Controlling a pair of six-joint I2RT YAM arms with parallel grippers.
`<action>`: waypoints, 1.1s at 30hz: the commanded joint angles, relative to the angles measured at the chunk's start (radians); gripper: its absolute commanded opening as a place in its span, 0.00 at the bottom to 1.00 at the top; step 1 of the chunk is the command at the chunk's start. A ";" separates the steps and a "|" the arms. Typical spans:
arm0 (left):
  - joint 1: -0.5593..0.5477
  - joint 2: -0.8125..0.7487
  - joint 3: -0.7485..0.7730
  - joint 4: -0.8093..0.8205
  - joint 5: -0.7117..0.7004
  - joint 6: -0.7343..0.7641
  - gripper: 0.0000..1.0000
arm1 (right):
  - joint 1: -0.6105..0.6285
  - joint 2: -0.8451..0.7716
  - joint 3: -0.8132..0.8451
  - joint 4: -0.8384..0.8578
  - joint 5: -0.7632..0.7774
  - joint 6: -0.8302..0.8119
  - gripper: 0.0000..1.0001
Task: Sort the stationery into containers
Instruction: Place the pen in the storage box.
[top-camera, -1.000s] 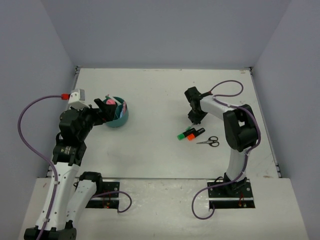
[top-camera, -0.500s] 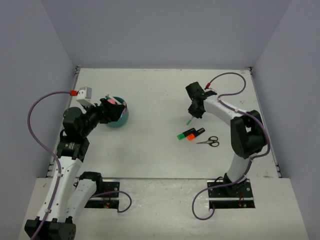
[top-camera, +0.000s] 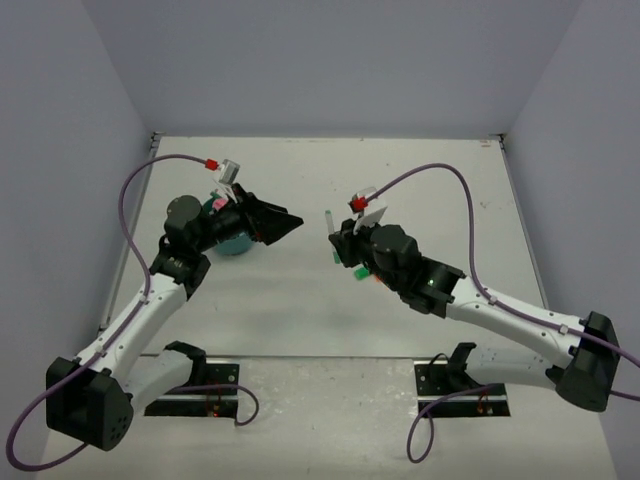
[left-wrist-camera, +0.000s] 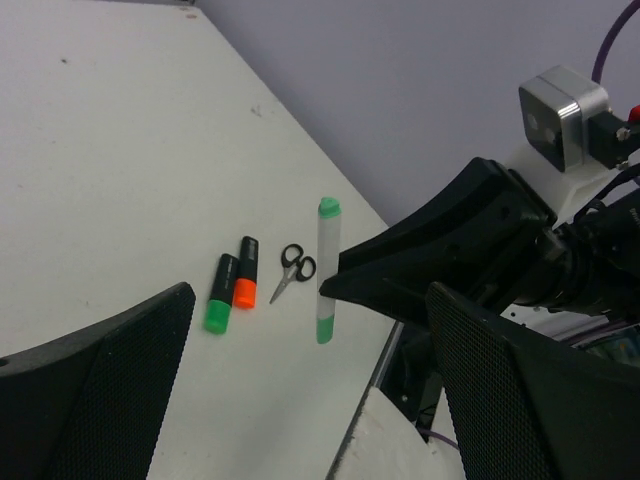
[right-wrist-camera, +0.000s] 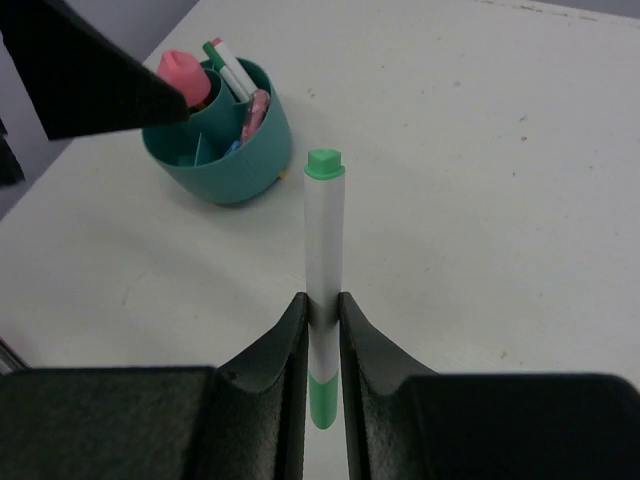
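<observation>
My right gripper (right-wrist-camera: 322, 310) is shut on a thin white pen (right-wrist-camera: 324, 240) with green ends, held upright above the table a little right of the middle (top-camera: 329, 222). The round teal organiser (right-wrist-camera: 225, 150) stands beyond it to the left and holds a pink tube (right-wrist-camera: 185, 75), white pens (right-wrist-camera: 230, 70) and clips. My left gripper (top-camera: 290, 222) hangs open and empty just right of the organiser (top-camera: 232, 243), pointing at the pen (left-wrist-camera: 326, 270). A green highlighter (left-wrist-camera: 217, 293), an orange highlighter (left-wrist-camera: 243, 273) and small black-handled scissors (left-wrist-camera: 291, 270) lie on the table behind the right arm.
In the top view the right arm (top-camera: 480, 300) stretches low across the right half of the table and covers the scissors and most of the highlighters. Grey walls close the table at the back and on both sides. Purple cables arch over both arms.
The right gripper has carried the pen up and leftward, away from the highlighters. The left gripper has swung from over the organiser to its right side, staying open.
</observation>
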 joint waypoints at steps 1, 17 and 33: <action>-0.027 0.006 0.001 0.234 0.074 -0.055 1.00 | 0.018 -0.089 -0.027 0.103 -0.170 -0.163 0.00; -0.200 0.160 0.038 0.417 0.108 -0.108 0.77 | 0.040 -0.134 -0.003 0.108 -0.258 -0.135 0.00; -0.213 0.173 0.179 -0.048 -0.246 0.080 0.00 | 0.040 -0.184 -0.050 0.015 -0.078 -0.058 0.99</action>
